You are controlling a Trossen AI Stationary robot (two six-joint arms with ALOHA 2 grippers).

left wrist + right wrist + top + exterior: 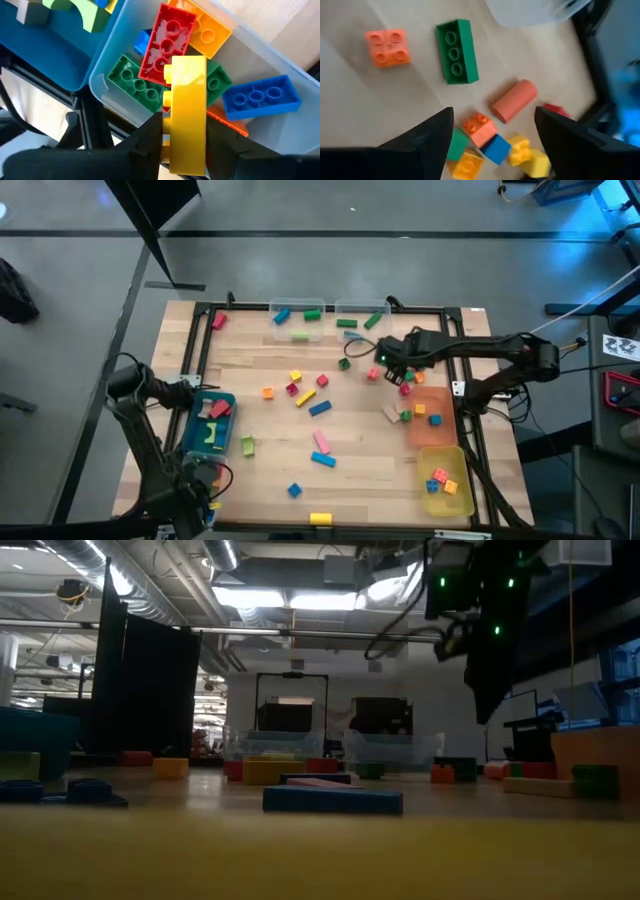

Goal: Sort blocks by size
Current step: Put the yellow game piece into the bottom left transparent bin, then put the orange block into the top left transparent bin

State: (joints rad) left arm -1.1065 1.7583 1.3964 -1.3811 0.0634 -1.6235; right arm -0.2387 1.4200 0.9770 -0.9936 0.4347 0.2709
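Blocks [320,408] lie scattered across the middle of the tabletop [360,480], with more gathered in bins around its edges, so we read the sorting as well under way but far from finished. Our left hand [186,150] hangs over the clear bin [192,442] at the left side, its fingers on either side of a long yellow block [187,112]; we cannot tell whether they grip it or have let go. That block sits roughly level above a pile of wide studded bricks, red [167,42], green [132,82] and blue [260,97], which suggests this bin collects the large pieces. Our right hand [492,137] hovers with fingers spread wide and empty near the orange bin [432,415], above a green bar [456,51], an orange cylinder [514,101] and a cluster of small cubes [480,129], likely choosing its next pick.
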